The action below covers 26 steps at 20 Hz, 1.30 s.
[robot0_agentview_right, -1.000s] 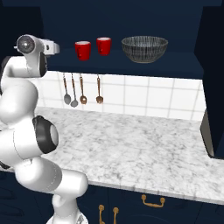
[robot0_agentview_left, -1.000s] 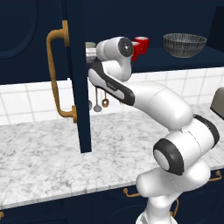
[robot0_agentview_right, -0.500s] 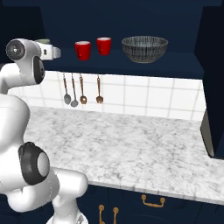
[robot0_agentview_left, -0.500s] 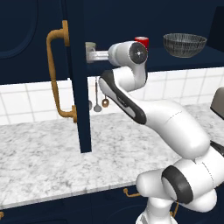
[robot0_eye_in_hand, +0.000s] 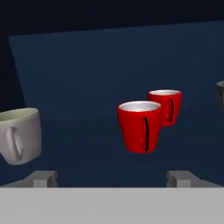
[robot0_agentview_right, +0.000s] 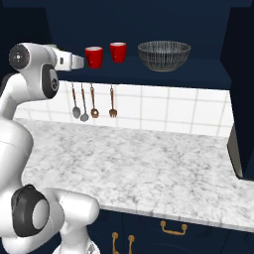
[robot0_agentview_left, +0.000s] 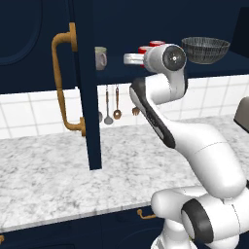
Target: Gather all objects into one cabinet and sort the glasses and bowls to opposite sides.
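Hand view, hand (robot0_eye_in_hand: 111, 177) spread wide, near red cup (robot0_eye_in_hand: 140, 126) beyond fingertips

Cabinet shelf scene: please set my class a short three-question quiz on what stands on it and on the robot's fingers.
1. True or false: the grey cup stands between the two red cups.
2. How many red cups are on the shelf?
3. Which end of the shelf, seen from the right base camera, holds the bowl: A left, B right?

Key
1. False; it stands apart on the far side from the bowl.
2. Two.
3. B.

The fingers are spread open, holding nothing.
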{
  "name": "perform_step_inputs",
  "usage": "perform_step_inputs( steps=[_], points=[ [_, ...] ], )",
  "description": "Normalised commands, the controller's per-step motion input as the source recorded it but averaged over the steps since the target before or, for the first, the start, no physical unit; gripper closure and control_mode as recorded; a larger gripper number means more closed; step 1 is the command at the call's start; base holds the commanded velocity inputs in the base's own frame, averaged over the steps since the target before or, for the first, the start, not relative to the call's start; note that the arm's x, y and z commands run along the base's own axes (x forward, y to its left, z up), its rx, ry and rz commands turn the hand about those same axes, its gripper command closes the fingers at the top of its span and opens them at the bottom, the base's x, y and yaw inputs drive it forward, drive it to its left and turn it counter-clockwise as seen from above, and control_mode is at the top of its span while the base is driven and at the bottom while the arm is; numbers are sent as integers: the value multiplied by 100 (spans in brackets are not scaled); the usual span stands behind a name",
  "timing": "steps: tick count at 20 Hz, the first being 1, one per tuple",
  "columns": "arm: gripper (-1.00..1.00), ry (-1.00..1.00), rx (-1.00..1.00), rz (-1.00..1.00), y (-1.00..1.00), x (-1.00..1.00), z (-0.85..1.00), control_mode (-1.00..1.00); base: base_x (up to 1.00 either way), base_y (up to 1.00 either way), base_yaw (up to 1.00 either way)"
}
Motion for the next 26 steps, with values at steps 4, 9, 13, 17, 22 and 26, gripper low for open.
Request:
perform_step_inputs(
  steps=[4, 9, 13, 17, 22, 26],
  points=[
    [-100, 1, 4, -5, -61, -12, 7, -100, 0, 0, 0],
    [-100, 0, 7, 1, -36, 0, 0, -100, 0, 0, 0],
    [-100, 0, 5, 3, -23, 2, -3, -100, 0, 0, 0],
    [-100, 0, 0, 2, -1, 12, -5, -100, 0, 0, 0],
    [-100, 0, 0, 0, 12, 5, -5, -100, 0, 0, 0],
    [-100, 0, 0, 0, 5, 7, -1, -100, 0, 0, 0]
  ],
)
